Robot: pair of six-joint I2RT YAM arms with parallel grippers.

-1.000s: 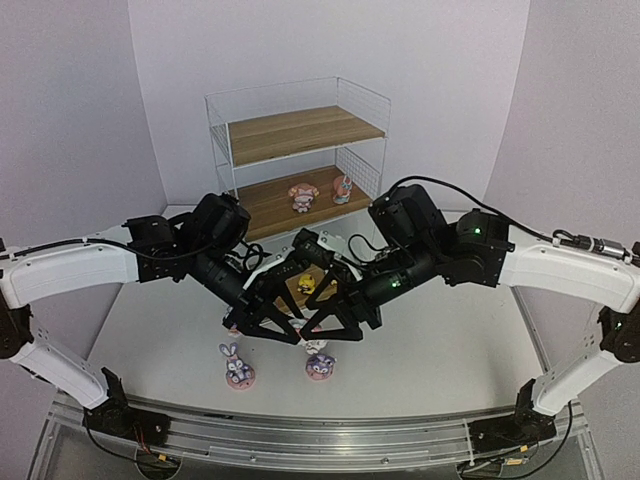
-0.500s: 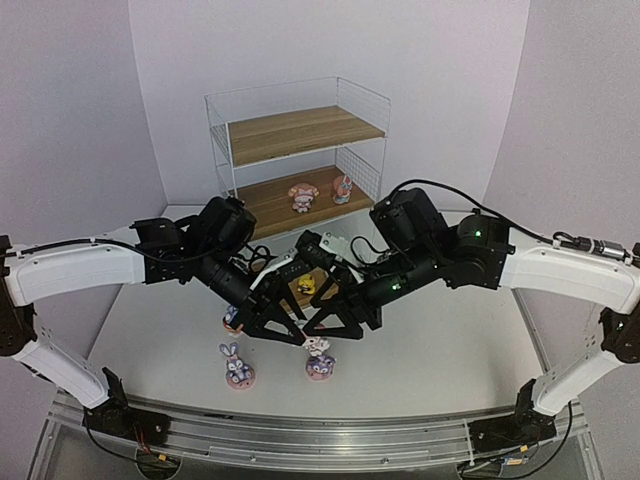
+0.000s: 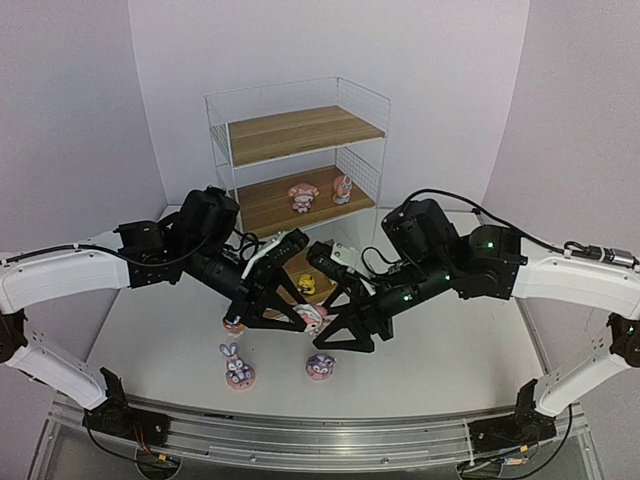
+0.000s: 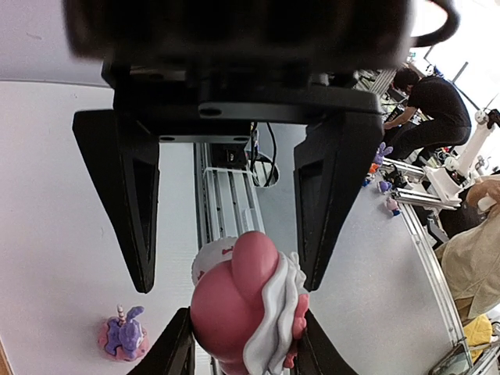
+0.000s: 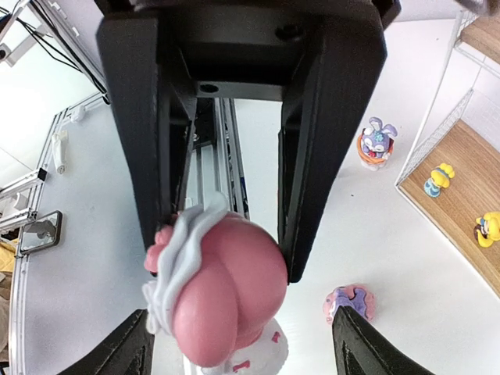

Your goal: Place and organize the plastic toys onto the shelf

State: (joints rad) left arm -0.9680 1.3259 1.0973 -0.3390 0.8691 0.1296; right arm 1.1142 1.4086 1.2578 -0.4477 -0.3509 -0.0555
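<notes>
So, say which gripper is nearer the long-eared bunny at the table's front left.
Left. The left gripper hangs behind-right of the bunny; the right gripper is farther right, past the pink toy.

— Which toy do I have?
— The pink-and-white figurine (image 5: 219, 305), pinched between the fingers of my left claw (image 5: 233, 259) above the table (image 3: 450, 340). Its rounded pink side faces my wrist, with a white frill down one edge.
— And on the table?
— A long-eared bunny (image 3: 237, 366) and a purple toy (image 3: 320, 366) stand upright near my edge, apart. An orange-based bunny (image 5: 375, 141) stands just beside the shelf (image 3: 300, 133).
— The shelf?
— White wire, brown boards, upright. Middle board: a pink-white toy (image 3: 303, 196) and a small pink toy (image 3: 342, 188), near each other. Bottom board: a yellow toy (image 5: 490, 228) and a yellow-and-blue toy (image 5: 440, 180).
</notes>
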